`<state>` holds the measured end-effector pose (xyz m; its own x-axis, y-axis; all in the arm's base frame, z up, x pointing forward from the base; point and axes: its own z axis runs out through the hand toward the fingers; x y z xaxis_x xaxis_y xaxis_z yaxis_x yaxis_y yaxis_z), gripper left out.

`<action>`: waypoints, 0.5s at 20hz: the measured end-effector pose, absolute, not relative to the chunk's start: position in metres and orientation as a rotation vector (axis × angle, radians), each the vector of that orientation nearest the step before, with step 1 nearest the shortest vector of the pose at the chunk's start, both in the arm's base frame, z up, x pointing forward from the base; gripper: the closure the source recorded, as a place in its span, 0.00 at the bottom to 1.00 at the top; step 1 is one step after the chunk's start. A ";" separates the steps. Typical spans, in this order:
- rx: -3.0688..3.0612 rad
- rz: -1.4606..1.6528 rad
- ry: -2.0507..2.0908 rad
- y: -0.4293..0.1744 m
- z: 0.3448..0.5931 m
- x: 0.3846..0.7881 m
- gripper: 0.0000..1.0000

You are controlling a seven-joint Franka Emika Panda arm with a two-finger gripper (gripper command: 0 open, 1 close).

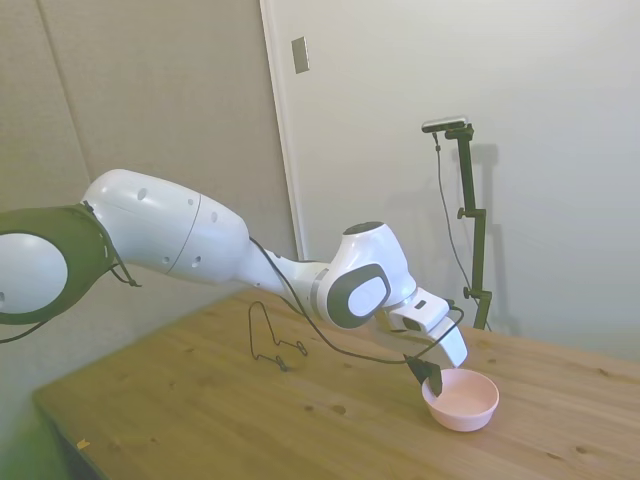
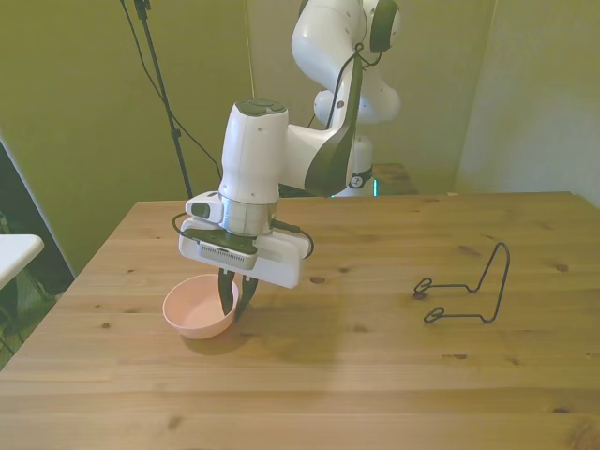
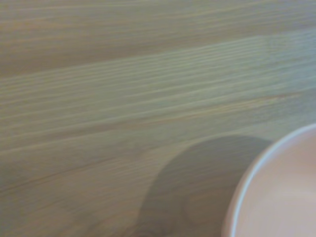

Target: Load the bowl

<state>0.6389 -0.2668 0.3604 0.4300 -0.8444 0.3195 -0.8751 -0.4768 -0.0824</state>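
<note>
The pale pink bowl [image 2: 190, 309] sits on the wooden table [image 2: 375, 375] toward the front view's left, and shows in the side view as the bowl [image 1: 464, 400]. My gripper [image 2: 234, 298] points down at the bowl's rim on the side nearest the rack. Its dark fingers are drawn together across that rim, one inside and one outside. From the side, the gripper [image 1: 427, 377] meets the bowl's left edge. Only a curved slice of the bowl [image 3: 286, 197] shows in the wrist view, with its shadow on the wood.
A thin black wire rack [image 2: 471, 291] stands on the table toward the front view's right, well away from the bowl; it is the rack [image 1: 272, 338] behind the arm in the side view. A white surface edge [image 2: 14, 251] lies beyond the table.
</note>
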 end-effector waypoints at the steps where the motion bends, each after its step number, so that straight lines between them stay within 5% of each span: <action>1: 2.577 0.490 -1.553 -0.267 0.361 0.639 1.00; 6: 2.619 0.486 -1.552 -0.261 0.369 0.641 1.00; 10: 2.722 0.482 -1.571 -0.229 0.399 0.644 1.00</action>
<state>0.6438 -0.2287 0.3986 0.4658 -0.8516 0.2405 -0.8400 -0.5110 -0.1825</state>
